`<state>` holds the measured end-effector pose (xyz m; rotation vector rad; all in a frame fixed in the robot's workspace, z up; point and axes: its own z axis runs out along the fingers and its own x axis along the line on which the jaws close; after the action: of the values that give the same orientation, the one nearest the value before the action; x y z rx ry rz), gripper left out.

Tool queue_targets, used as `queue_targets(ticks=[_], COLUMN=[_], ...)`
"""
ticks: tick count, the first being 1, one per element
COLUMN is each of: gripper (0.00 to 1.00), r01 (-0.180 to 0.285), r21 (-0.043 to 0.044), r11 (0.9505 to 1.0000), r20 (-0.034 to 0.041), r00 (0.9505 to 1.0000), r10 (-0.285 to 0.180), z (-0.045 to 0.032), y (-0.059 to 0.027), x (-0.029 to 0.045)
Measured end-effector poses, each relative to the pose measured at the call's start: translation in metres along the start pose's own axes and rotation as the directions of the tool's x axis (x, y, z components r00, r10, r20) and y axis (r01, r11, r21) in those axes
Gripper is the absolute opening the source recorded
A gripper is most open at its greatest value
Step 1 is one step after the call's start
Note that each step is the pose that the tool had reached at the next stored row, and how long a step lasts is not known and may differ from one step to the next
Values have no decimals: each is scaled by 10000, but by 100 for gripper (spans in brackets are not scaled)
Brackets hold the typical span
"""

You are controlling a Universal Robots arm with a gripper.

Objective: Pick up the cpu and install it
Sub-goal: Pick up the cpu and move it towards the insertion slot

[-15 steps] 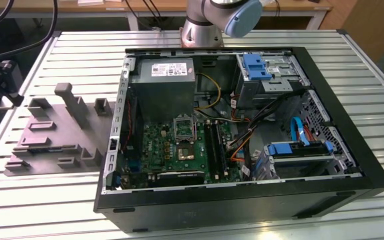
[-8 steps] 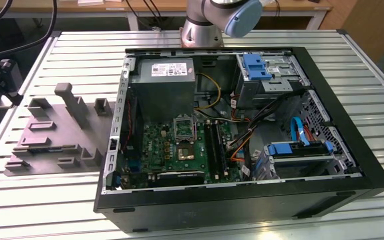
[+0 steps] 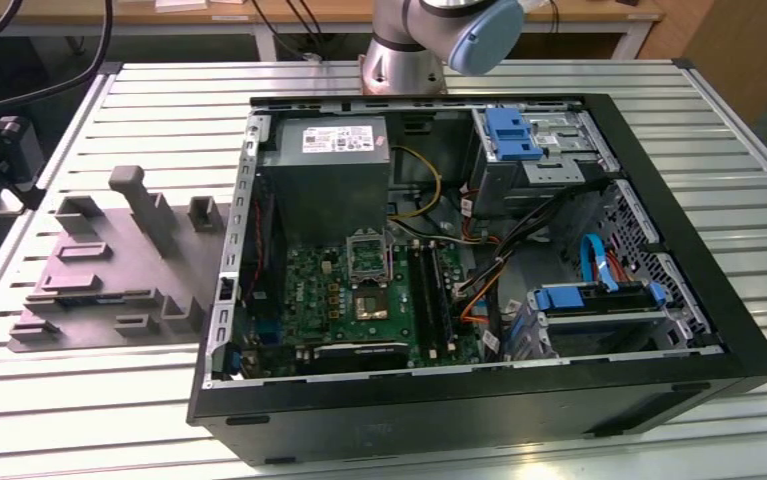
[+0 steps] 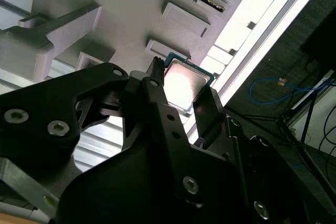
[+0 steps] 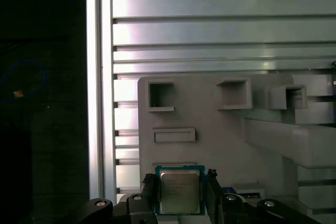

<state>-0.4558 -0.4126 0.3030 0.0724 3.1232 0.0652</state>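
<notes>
The gripper [image 5: 181, 190] pinches the cpu [image 5: 179, 193] by two opposite edges, with a finger [image 5: 149, 190] pressed against each side. In the first wrist view the cpu's metal top faces the camera. Beyond it, the grey fixture [image 5: 210, 124] rests on the slatted table [image 5: 210, 24]. At the exterior view's left, the fixture lies just beside the open computer case [image 3: 463, 402].

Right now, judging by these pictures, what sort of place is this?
Probably a robotics lab bench for computer assembly: a slatted aluminium table, an open black computer case with a green motherboard, and a grey plastic fixture. The gripper holds a small square silvery cpu.
</notes>
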Motion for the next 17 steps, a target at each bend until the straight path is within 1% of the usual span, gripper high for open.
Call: queue_targets(ticks=[17], gripper=[47], r01=[0], r21=[1], r11=[10000], r20=[-1], r00=[10000], r10=[0], z=[-31], y=[1], x=[-1])
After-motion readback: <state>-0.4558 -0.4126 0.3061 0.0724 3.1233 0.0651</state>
